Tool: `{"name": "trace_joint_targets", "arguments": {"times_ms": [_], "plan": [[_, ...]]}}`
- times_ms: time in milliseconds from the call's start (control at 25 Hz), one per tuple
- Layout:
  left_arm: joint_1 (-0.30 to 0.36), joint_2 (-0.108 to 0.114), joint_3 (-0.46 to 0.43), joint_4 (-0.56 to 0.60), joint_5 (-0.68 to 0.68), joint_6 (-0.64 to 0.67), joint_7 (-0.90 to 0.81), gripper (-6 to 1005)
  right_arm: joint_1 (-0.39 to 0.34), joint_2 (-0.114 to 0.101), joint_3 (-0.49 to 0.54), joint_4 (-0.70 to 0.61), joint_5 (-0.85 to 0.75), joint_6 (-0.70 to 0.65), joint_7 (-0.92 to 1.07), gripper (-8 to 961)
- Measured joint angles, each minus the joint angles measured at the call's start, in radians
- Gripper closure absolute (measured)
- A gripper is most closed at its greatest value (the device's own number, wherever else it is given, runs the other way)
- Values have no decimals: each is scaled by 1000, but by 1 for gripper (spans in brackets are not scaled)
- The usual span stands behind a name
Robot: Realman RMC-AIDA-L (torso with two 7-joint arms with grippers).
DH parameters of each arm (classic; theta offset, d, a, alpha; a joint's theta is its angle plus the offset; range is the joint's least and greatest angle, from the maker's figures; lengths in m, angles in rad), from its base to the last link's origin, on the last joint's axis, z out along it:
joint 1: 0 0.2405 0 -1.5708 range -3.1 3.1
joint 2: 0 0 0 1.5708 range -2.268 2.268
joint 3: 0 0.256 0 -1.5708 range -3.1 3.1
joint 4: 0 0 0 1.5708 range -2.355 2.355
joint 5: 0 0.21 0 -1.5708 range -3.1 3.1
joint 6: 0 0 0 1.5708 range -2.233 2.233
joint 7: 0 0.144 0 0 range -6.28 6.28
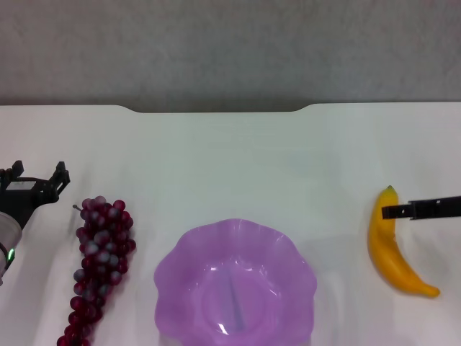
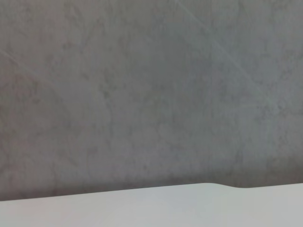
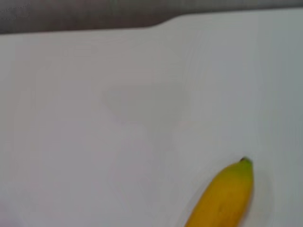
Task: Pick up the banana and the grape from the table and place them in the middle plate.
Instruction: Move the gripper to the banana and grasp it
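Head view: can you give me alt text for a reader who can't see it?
An empty purple scalloped middle plate sits near-centre on a white table, with the grape bunch to its left and the banana to its right. The left gripper hovers beside the grapes; the right gripper reaches over the banana.

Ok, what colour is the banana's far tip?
Green, darkening at the very end of the banana; clearest in the right wrist view.

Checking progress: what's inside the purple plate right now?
Nothing: the middle plate is empty. The banana and the grape lie on the table beside it.
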Motion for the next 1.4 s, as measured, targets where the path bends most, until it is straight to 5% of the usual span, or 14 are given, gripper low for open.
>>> {"name": "trace_joint_targets", "arguments": {"times_ms": [640, 1400], "plan": [[-6, -2, 0, 3, 2, 0, 1, 202, 88, 5, -105, -172, 45, -63, -28, 72], [-6, -2, 0, 3, 2, 0, -2, 203, 115, 0, -100, -251, 32, -102, -28, 72]]}}
